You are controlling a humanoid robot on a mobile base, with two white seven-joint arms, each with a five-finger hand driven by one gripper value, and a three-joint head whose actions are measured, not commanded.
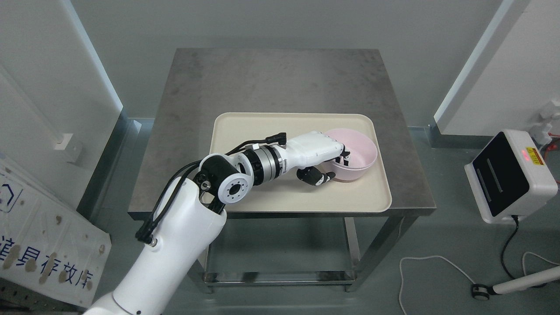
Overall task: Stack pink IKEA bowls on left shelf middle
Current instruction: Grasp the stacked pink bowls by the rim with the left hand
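Gripping the pink bowl (354,153) with my left hand (321,159), right of frame centre.

Fingers (342,155) are hooked over the bowl's near-left rim, reaching inside; thumb (316,176) sits outside, low against the wall, so the rim is pinched between them. Bowl looks tilted, its opening tipped toward the upper right. I can't tell if its base is touching the tray or slightly off it. It's at the right end of the beige tray (245,131), which lies on the front half of the grey metal table (271,74). My left arm (175,245) comes in from the lower left of the frame, crossing the tray's front-left corner. White box with a dark panel (509,177) sits on the floor at the right edge, well apart from the table.
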